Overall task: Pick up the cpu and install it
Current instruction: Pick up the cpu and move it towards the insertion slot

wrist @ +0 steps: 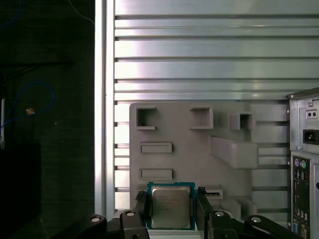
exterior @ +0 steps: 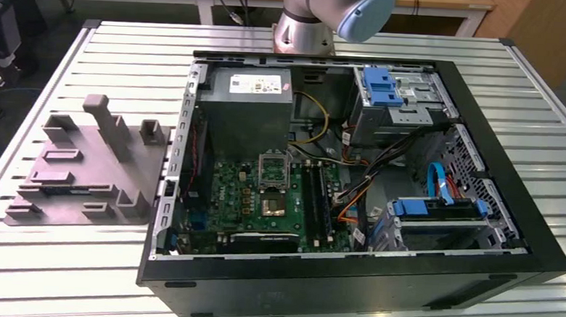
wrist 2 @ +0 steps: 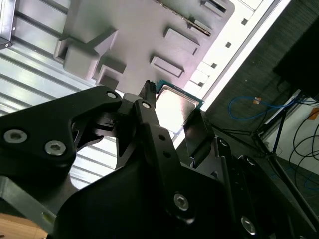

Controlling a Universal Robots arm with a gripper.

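Observation:
The cpu [wrist: 171, 206], a small square chip with a pale metal top and a green rim, sits between my two black fingers [wrist: 141, 203] in both wrist views. My gripper [wrist: 171, 209] is shut on the cpu [wrist 2: 175, 103], one finger against each side edge, and hangs well above the grey plastic tray [wrist: 199, 149]. In the second wrist view my gripper [wrist 2: 172, 113] holds the chip over the tray's edge [wrist 2: 134, 30]. In the exterior view the motherboard's black socket [exterior: 274, 204] lies inside the open computer case [exterior: 354, 278], with its metal frame [exterior: 271, 161] swung up.
The grey tray [exterior: 88, 170] with upright blocks lies on the slatted table [exterior: 44, 277] at the exterior view's left, beside the case. Inside the case are a grey power-supply box [exterior: 249, 106], blue drive brackets [exterior: 434, 208] and loose cables. The arm's base [exterior: 315, 18] stands behind the case.

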